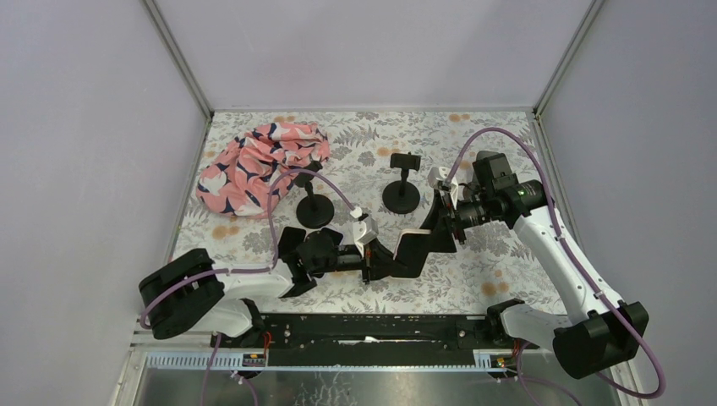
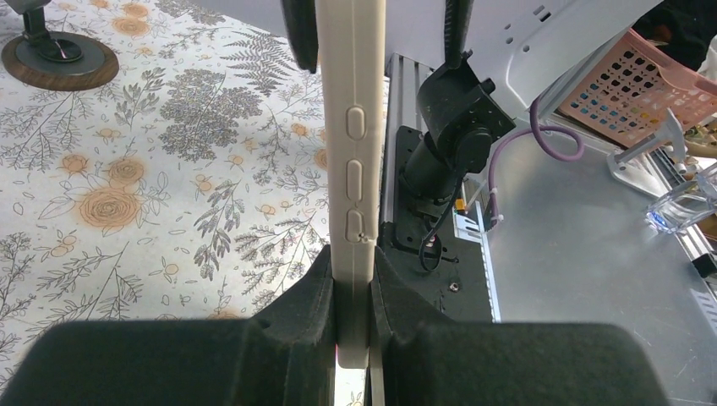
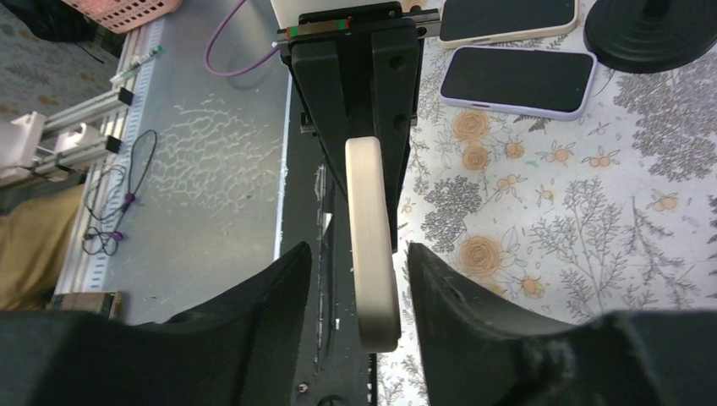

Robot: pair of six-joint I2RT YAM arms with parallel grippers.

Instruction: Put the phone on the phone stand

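Observation:
The phone [image 2: 351, 127], in a cream case, is held edge-on between my left gripper's [image 2: 351, 262] jaws, which are shut on its lower end. In the top view the phone [image 1: 425, 237] hangs above the table between both grippers. My right gripper [image 3: 359, 262] is open and straddles the phone's other end [image 3: 370, 220], with a gap on each side. Two black phone stands [image 1: 314, 207] [image 1: 402, 190] stand upright behind the arms, both empty. My left gripper [image 1: 404, 252] and right gripper [image 1: 445, 216] face each other in front of the right stand.
Two other phones [image 3: 517, 80] [image 3: 507, 17] lie screen-up on the floral tablecloth next to a stand's round base [image 3: 651, 34]. A pink patterned cloth [image 1: 262, 165] lies bunched at the back left. White walls close in the table's sides and back.

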